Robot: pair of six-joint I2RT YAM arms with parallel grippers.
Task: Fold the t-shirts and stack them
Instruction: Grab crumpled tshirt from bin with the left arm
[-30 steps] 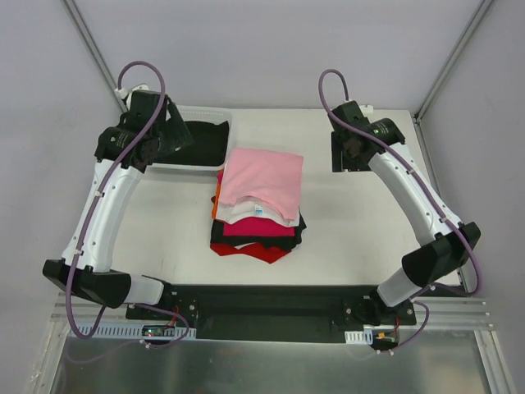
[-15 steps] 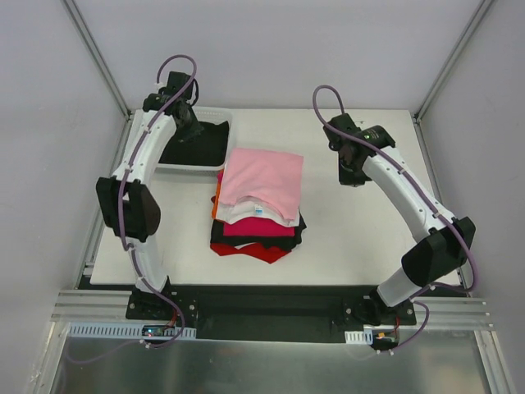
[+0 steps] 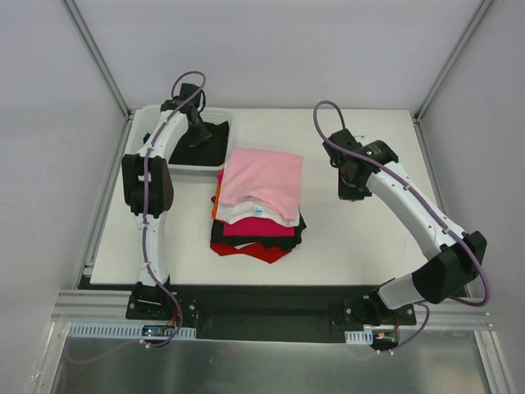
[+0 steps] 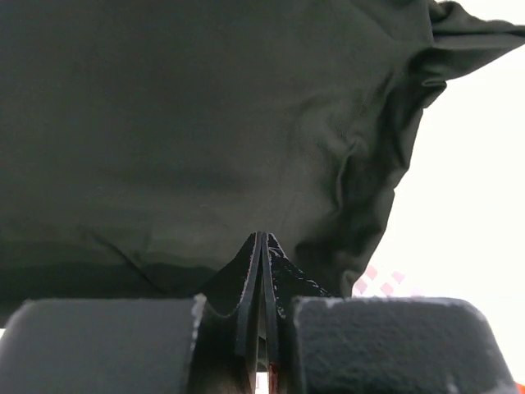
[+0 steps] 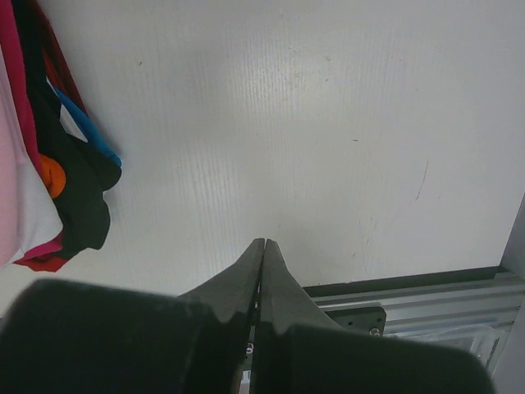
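Observation:
A stack of folded t-shirts (image 3: 258, 209) lies mid-table with a pink one (image 3: 262, 182) on top; white, magenta, black and red layers show below. A black t-shirt (image 3: 209, 144) lies crumpled in the white bin (image 3: 176, 167) at the back left. My left gripper (image 3: 199, 134) hangs just over it, shut; the left wrist view shows the fingers (image 4: 261, 240) pressed together against the dark cloth (image 4: 205, 123), with no cloth seen between them. My right gripper (image 3: 349, 190) is shut over bare table (image 5: 287, 123), to the right of the stack's edge (image 5: 78, 193).
The bin stands against the back-left corner of the white table (image 3: 361, 238). Frame posts rise at the back corners. The table's metal front rail (image 5: 410, 305) shows in the right wrist view.
Both grippers have gone from open to shut. The left arm has swung from the bin's left side to reach over the black shirt. The right gripper has come nearer and slightly left.

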